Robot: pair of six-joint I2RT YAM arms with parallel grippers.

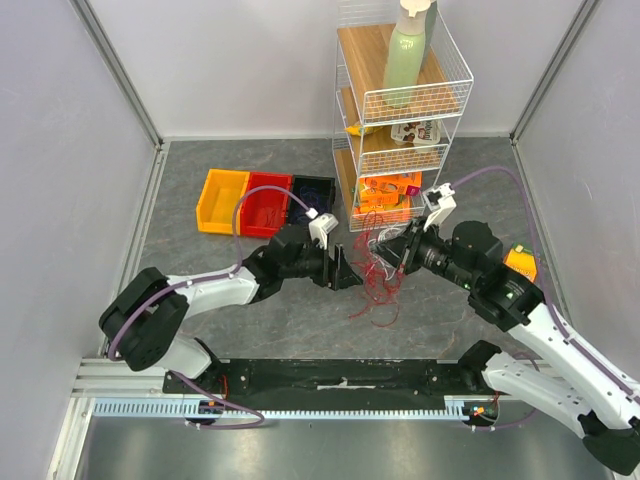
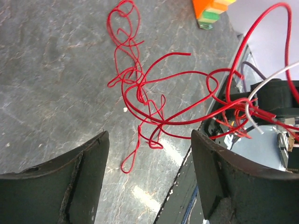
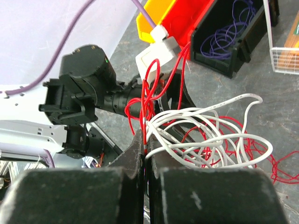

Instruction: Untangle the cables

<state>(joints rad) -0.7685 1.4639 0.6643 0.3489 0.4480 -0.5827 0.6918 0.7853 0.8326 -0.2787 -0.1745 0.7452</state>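
Note:
A tangle of red cables (image 1: 375, 280) lies on the grey table between my two grippers. In the left wrist view the red cable loops (image 2: 140, 93) spread on the table just beyond my left gripper (image 2: 149, 158), which is open and empty. My right gripper (image 3: 148, 140) is shut on a red cable strand, with a bundle of white cables (image 3: 210, 135) pressed against its fingers and raised off the table. In the top view the left gripper (image 1: 347, 270) and right gripper (image 1: 393, 252) face each other closely. A purplish cable (image 3: 229, 35) lies in the black bin.
Yellow (image 1: 222, 200), red (image 1: 267, 203) and black (image 1: 312, 198) bins stand behind the left arm. A wire shelf rack (image 1: 400, 130) with a green bottle (image 1: 408, 55) and snack packs stands at the back. An orange block (image 1: 520, 262) lies by the right arm.

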